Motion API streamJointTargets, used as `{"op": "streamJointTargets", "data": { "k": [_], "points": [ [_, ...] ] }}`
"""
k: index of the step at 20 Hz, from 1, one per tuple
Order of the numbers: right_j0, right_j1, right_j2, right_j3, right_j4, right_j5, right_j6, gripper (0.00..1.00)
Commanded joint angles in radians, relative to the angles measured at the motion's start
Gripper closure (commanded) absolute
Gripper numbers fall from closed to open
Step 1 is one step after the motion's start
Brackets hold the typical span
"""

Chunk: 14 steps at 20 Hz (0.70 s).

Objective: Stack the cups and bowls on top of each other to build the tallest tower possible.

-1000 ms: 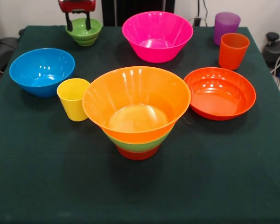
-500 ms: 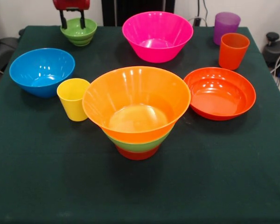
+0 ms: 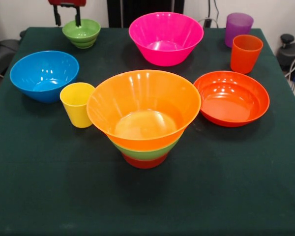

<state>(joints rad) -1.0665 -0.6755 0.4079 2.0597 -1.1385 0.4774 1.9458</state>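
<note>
Up at the top edge hangs the gripper point(image 3: 66, 19), red on top with two thin black fingers point(image 3: 56, 18) pointing down. Spread a little apart, with a gap between them and nothing held in there. Just beside the far rim of the small ribbed green bowl point(image 3: 81, 32); the finger nearer that bowl looks very close to the rim, but hard to tell if touching or not. Sitting on the dark green table point(image 3: 39, 187), that little bowl, at a far corner and well apart from the tower point(image 3: 144, 115). In the middle of the table stands the tower: a small red-orange bowl point(image 3: 145, 162) at the bottom, a medium green bowl point(image 3: 146, 152) in it, and a big yellow-orange bowl point(image 3: 143, 105) on top, open and with nothing inside. Just beside the tower, a yellow cup point(image 3: 77, 103), upright, and past it a blue bowl point(image 3: 44, 75). On the other side, a shallow orange bowl point(image 3: 231, 98), very near the tower. Farther back, a big pink bowl point(image 3: 166, 38), an orange cup point(image 3: 245, 53) and a purple cup point(image 3: 238, 27) close together.
</note>
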Motion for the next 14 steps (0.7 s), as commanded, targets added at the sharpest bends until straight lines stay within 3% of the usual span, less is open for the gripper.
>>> {"op": "streamJointTargets", "data": {
  "k": [1,8,14],
  "points": [
    [-0.009,-0.011,0.103,-0.014,0.035,0.099,-0.342,0.00],
    [-0.007,0.024,0.107,-0.041,0.003,0.087,-0.324,0.00],
    [0.005,0.122,0.085,-0.117,-0.071,0.045,-0.292,0.00]
  ]
}}
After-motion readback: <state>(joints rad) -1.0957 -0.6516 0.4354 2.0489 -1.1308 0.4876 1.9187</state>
